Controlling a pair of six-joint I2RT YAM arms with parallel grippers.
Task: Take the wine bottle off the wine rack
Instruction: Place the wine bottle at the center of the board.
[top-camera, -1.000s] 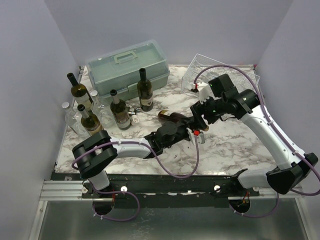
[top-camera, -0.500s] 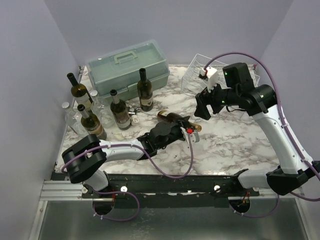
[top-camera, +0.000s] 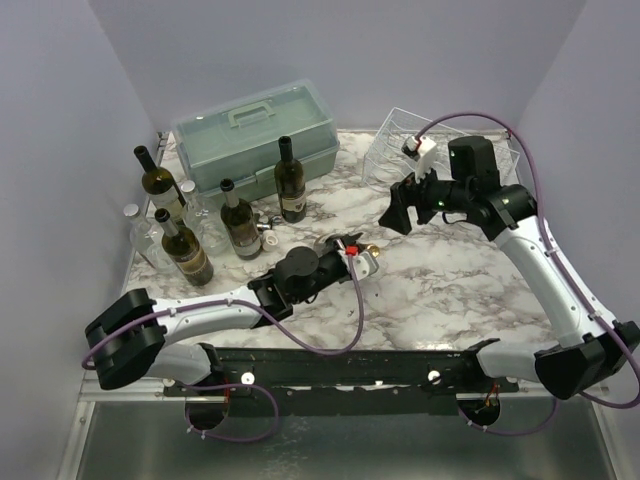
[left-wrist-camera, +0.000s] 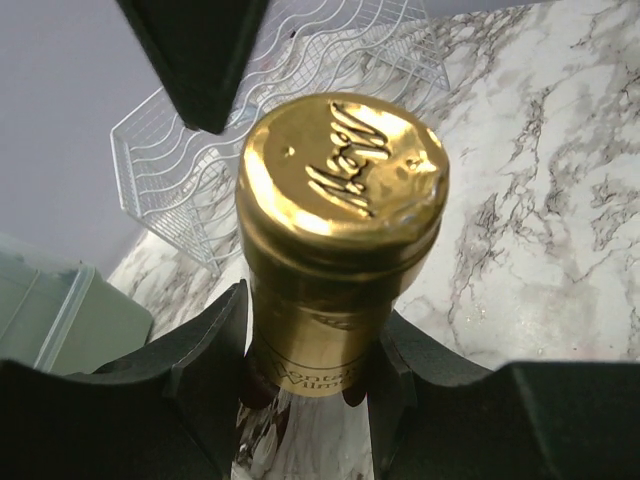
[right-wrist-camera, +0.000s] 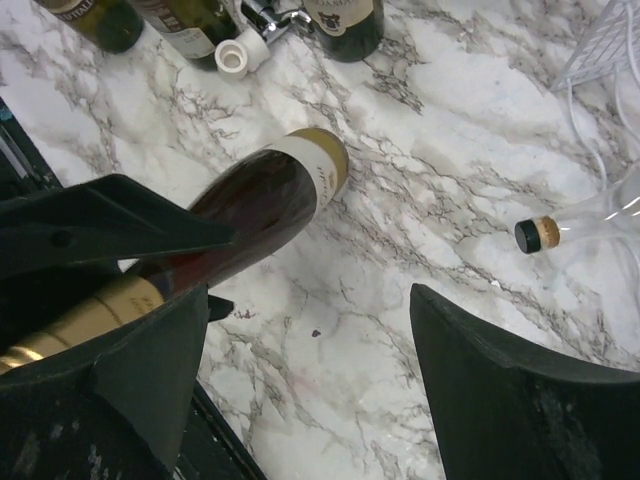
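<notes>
The wine bottle is dark with a gold foil cap (top-camera: 371, 247). It is held tilted above the marble table, off the white wire wine rack (top-camera: 400, 135). My left gripper (top-camera: 350, 254) is shut on its neck just below the cap (left-wrist-camera: 340, 190); its fingers (left-wrist-camera: 212, 335) press both sides. The right wrist view shows the bottle's body (right-wrist-camera: 265, 200) with its base pointing away from the left arm. My right gripper (top-camera: 396, 214) is open and empty, hovering between the bottle and the rack. The rack also shows in the left wrist view (left-wrist-camera: 190, 190) and at the right wrist view's edge (right-wrist-camera: 612, 40).
A grey-green toolbox (top-camera: 255, 135) stands at the back left. Several upright bottles (top-camera: 240, 222) cluster at the left, with one (top-camera: 291, 182) in front of the toolbox. A clear corked bottle (right-wrist-camera: 560, 228) lies by the rack. A white cap (right-wrist-camera: 232, 58) lies near the standing bottles.
My right gripper left the bottle's neck and rose back toward the rack, open. My left gripper drew the bottle left and slightly up.
</notes>
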